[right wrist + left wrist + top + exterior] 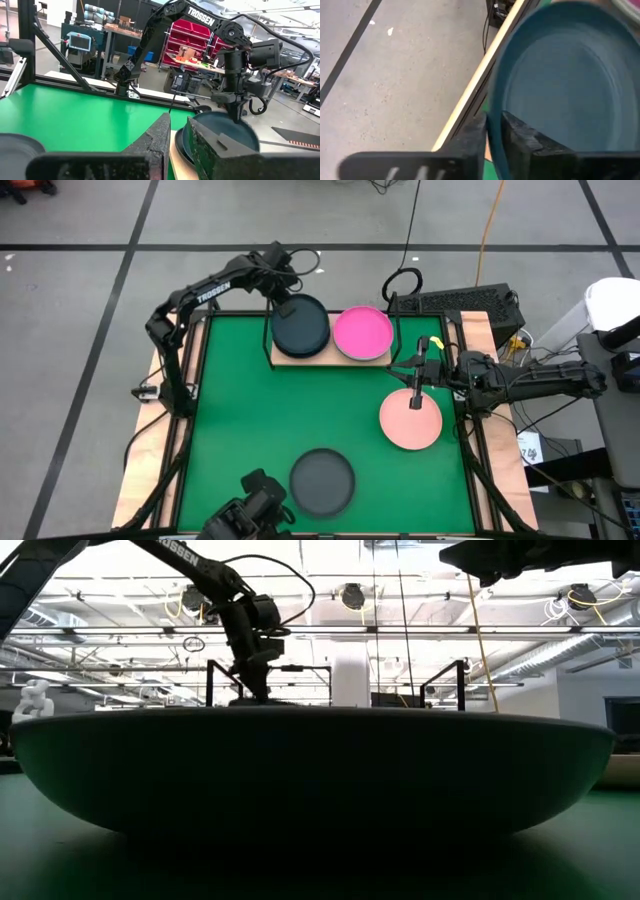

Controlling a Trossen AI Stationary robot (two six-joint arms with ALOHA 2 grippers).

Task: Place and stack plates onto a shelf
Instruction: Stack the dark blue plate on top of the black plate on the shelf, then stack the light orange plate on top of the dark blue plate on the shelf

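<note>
So far the shelf (283, 359) holds a dark plate stack (300, 326), its far rim loosely straddled by the left gripper (283, 308), beside a hot pink plate (362, 332); the right gripper (417, 401) hangs above the salmon plate (411, 421), one dark plate (322, 481) waiting nearer.

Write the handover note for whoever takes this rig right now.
Left hand: straddling the rim of the dark plate stack on the shelf, fingers slightly apart.
Right hand: over the salmon plate on the green mat, not visibly gripping it.
Done: dark stack and hot pink plate sit side by side on the shelf.
Left: salmon plate and the lone dark plate at the mat's near edge.
</note>
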